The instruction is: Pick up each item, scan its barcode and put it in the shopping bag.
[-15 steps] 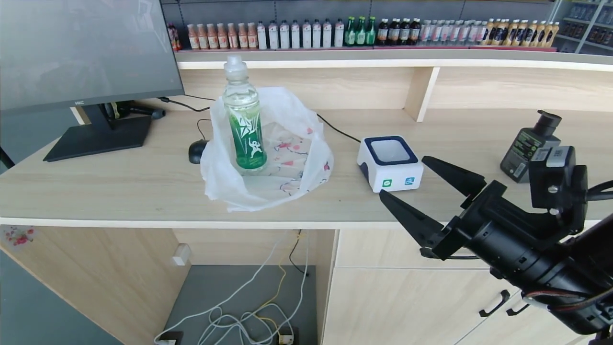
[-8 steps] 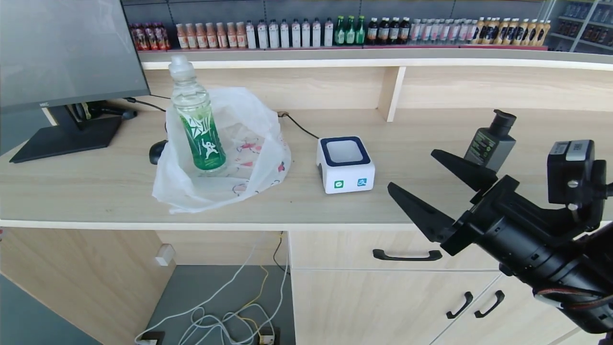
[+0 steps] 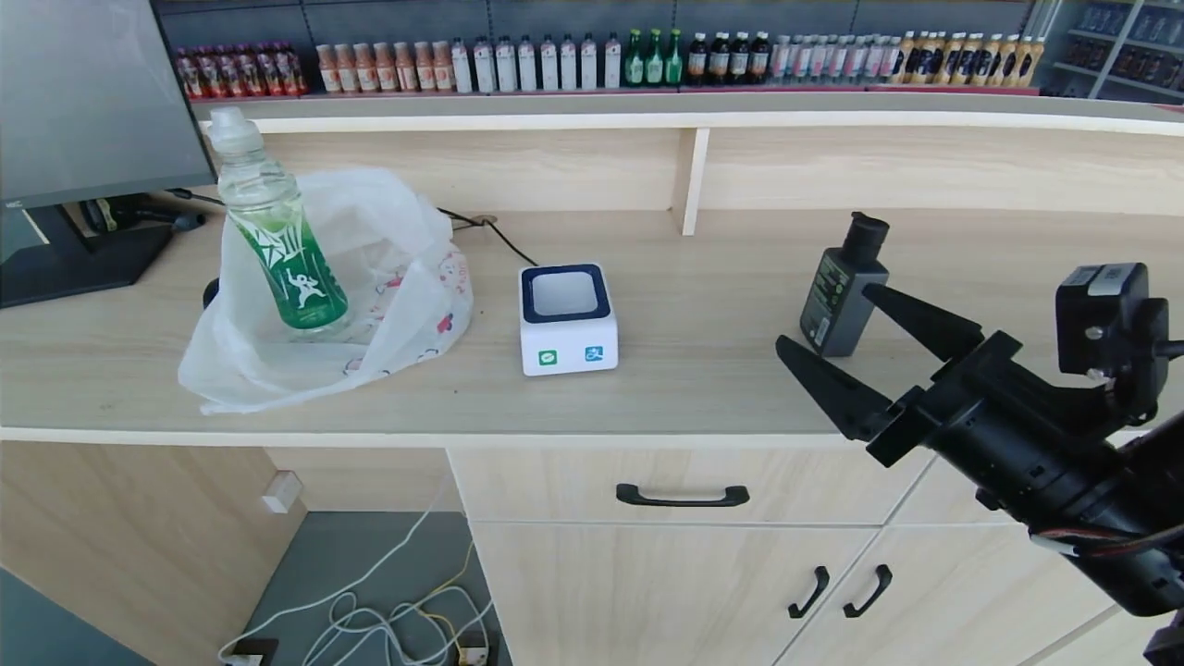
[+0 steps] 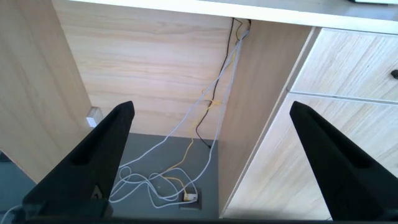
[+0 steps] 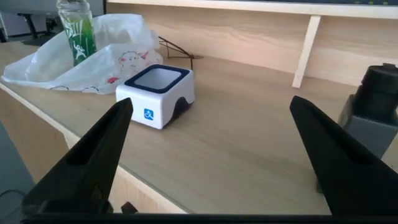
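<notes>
A green-labelled drink bottle (image 3: 277, 250) stands upright inside the open white shopping bag (image 3: 398, 277) at the counter's left. The white scanner box (image 3: 566, 319) sits mid-counter. A dark grey bottle with a black cap (image 3: 840, 291) stands to the right. My right gripper (image 3: 822, 314) is open, near the counter's front edge, its fingers pointing at the grey bottle, nothing between them. The right wrist view shows the right gripper (image 5: 211, 102), the scanner (image 5: 155, 93), the grey bottle (image 5: 373, 118) and the bag (image 5: 93, 62). My left gripper (image 4: 211, 109) is open and empty, at about counter height.
A monitor (image 3: 83, 92) and a mouse (image 3: 211, 291) are at the far left. A raised back ledge with an upright divider (image 3: 689, 180) borders the counter. Drawers with black handles (image 3: 683, 497) sit below; loose cables (image 3: 370, 620) lie on the floor.
The head camera has swung to the right, so everything has shifted left. My open right gripper, earlier in front of the scanner, is now in front of the grey bottle.
</notes>
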`<state>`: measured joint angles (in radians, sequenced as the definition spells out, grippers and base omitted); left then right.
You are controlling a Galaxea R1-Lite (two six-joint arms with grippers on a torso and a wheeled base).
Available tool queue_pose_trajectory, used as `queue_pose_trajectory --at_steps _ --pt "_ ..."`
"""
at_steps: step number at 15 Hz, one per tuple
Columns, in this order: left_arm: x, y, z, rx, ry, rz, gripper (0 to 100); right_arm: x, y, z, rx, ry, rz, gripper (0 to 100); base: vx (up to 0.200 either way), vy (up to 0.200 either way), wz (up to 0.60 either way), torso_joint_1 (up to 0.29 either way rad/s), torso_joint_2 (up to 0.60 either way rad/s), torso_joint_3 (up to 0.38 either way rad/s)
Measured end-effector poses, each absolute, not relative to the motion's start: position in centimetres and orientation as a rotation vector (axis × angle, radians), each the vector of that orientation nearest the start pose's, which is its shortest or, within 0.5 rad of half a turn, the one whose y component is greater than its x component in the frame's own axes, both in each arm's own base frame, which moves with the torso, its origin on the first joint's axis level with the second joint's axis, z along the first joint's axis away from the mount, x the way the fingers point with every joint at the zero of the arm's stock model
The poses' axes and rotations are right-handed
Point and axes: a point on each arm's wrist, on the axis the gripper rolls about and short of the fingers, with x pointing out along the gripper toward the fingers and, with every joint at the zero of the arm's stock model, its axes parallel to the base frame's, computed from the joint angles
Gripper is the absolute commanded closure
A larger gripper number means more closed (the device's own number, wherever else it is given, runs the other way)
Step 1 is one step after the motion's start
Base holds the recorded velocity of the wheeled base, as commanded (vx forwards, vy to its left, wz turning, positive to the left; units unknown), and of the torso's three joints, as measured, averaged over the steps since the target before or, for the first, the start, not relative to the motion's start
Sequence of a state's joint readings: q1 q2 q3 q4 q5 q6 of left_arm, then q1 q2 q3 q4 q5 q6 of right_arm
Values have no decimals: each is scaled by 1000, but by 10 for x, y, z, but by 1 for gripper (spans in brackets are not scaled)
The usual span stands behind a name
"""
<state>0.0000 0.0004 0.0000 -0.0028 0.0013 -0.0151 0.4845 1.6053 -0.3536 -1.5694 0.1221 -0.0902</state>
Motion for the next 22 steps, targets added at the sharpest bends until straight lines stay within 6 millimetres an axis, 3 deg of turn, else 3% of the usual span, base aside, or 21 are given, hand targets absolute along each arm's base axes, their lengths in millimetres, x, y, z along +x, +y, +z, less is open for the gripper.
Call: queue_pose_trajectory --at_steps 8,11,17,22 --pt "-23 0 76 -11 -2 0 0 255 92 195 -66 -378 403 0 0 -25 0 1 0 0" --pt "-23 0 76 -10 -2 -1 0 268 95 198 -65 -400 377 0 0 0 0 0 0 0" --pt "-23 0 76 3 -2 0 0 277 103 205 -2 -373 389 0 0 0 0 0 0 0" --pt "-23 0 76 3 -2 0 0 291 106 231 -5 -280 354 0 0 0 0 0 0 0"
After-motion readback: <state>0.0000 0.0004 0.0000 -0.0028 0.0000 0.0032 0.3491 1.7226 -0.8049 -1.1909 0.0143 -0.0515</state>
